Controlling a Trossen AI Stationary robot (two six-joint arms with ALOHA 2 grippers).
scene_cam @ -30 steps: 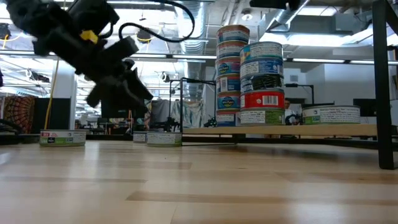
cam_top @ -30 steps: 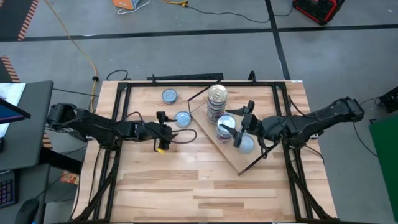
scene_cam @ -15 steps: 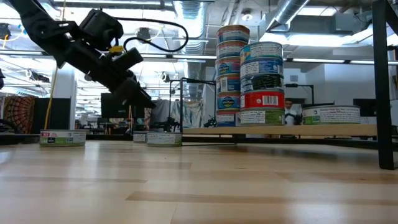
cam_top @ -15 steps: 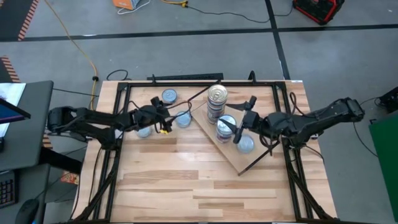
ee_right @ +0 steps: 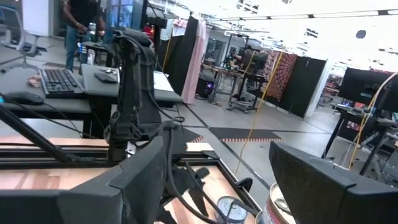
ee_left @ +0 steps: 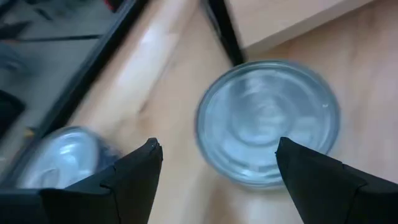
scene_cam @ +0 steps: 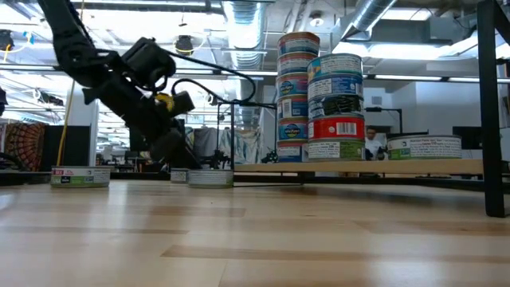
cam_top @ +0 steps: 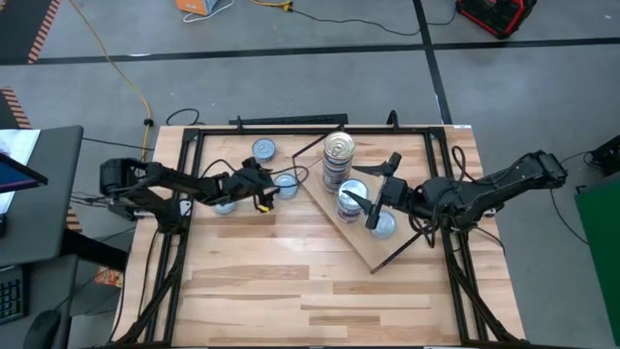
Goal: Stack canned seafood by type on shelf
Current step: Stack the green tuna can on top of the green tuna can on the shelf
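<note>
Three loose tins lie flat on the tabletop: one [cam_top: 263, 148] near the far edge, one [cam_top: 286, 184] beside the shelf's corner, and one [cam_top: 225, 204] partly under my left arm. The shelf [cam_top: 360, 240] is a light-wood board set at an angle. It carries a tall stack [cam_top: 338, 148], a shorter stack [cam_top: 352, 192] and a single tin [cam_top: 384, 226]. My left gripper [cam_top: 268, 186] is open and slants down at the middle tin [ee_left: 267, 121], its fingers apart short of it. My right gripper [cam_top: 362, 186] hovers open and level over the shelf stacks.
A dark metal frame [cam_top: 291, 126] borders the far edge and the sides of the table. The near half of the plank tabletop [cam_top: 291, 291] is bare wood. Beyond the table are desks, a keyboard and a person [ee_right: 81, 18].
My left gripper has swung toward the table's far edge and come down, from bare wood toward the loose tin beside the shelf's corner, rolling a little as it went. Its fingers have stayed open. The tins and stacks have not moved.
</note>
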